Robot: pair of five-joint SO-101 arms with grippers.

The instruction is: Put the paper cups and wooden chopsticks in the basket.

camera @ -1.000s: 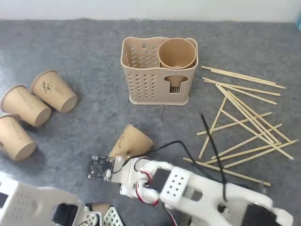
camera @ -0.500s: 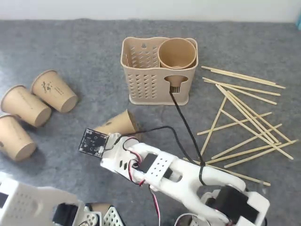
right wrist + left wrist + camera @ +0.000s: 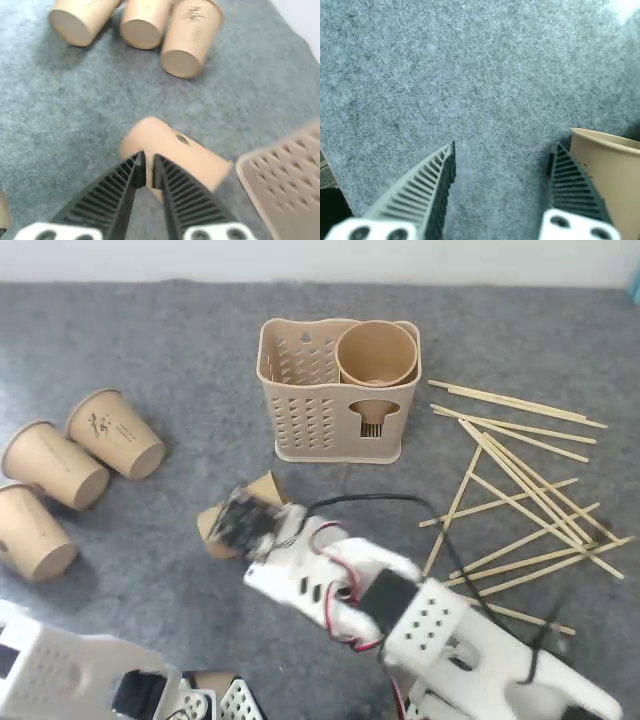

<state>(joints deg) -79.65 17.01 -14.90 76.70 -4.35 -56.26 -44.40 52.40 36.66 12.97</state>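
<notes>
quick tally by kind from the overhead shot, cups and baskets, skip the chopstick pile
paper cups: 6 (3 lying at the left, 1 lying in front of the basket, 1 upright inside it, 1 partly in view at the bottom edge)
basket: 1
total: 7

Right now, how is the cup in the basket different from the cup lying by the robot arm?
The cup in the basket stands upright, mouth up; the lying cup is on its side. The cup in the basket is inside the basket; the lying cup rests on the mat. Both are brown paper cups.
</notes>
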